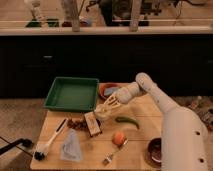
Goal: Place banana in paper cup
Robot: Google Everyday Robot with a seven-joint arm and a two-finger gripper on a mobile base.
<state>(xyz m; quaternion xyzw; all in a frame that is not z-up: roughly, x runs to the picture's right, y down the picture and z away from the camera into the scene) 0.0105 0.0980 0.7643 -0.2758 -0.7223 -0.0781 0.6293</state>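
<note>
We see the white arm (167, 110) reach in from the right foreground, elbow raised and wrist angled down to the left over the table (90, 156). The claw (107, 106) hangs just above the paper cup (101, 115), which stands right beneath its tip. We cannot tell whether the claw is wide, narrow or holding anything. The banana blends into the pale claw. The green tray (72, 93) lies up-left of the claw, and the green pepper (127, 121) lies just to its lower right.
</note>
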